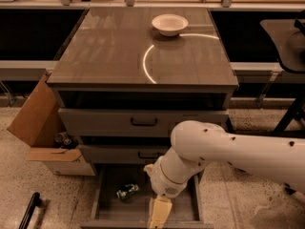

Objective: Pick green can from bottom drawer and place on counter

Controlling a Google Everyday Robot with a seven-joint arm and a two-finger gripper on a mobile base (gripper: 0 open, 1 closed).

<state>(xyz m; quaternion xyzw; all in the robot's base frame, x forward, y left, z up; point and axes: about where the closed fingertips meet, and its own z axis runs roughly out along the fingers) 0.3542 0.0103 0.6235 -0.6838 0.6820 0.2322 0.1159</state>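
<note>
The green can point(127, 191) lies on its side on the base of the open bottom drawer point(107, 209), toward its left. The counter point(109, 51) is the glossy grey-brown slab above the drawers. My white arm reaches in from the right, and my gripper point(159, 213) hangs over the drawer's middle, to the right of the can and apart from it.
A white bowl point(169, 24) stands at the back of the counter. Two grey drawer fronts with black handles point(144, 122) sit above the open drawer. An open cardboard box point(40, 128) stands on the floor to the left. A dark chair point(286, 46) is at the right.
</note>
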